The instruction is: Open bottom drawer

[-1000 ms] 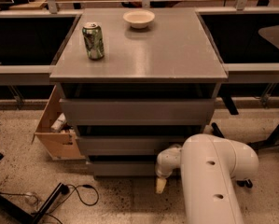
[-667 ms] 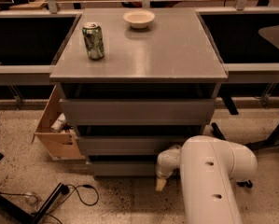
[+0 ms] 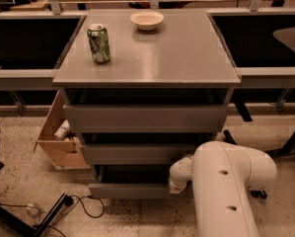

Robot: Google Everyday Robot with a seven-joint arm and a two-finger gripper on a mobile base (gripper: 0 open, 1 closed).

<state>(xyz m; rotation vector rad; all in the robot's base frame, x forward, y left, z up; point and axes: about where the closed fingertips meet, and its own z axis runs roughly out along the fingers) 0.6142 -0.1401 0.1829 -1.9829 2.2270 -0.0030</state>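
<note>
The grey cabinet (image 3: 147,63) has three handleless grey fronts. The bottom drawer (image 3: 129,190) is the lowest and shortest front; it stands out a little from the cabinet, with a dark gap above it. My gripper (image 3: 175,185) is low at the right end of that front, at the tip of my white arm (image 3: 226,181). The arm's wrist hides the drawer's right end and where the gripper meets it. The middle front (image 3: 137,153) and the top front (image 3: 142,118) sit above it.
A green can (image 3: 98,44) and a white bowl (image 3: 147,19) stand on the cabinet top. A cardboard box (image 3: 58,142) leans at the cabinet's left. Black cables (image 3: 83,206) lie on the speckled floor at the front left. A chair base (image 3: 290,142) is at the right.
The bottom drawer front has come forward and sits lower in the view, with a dark gap opened above it. My gripper and arm have moved forward with it.
</note>
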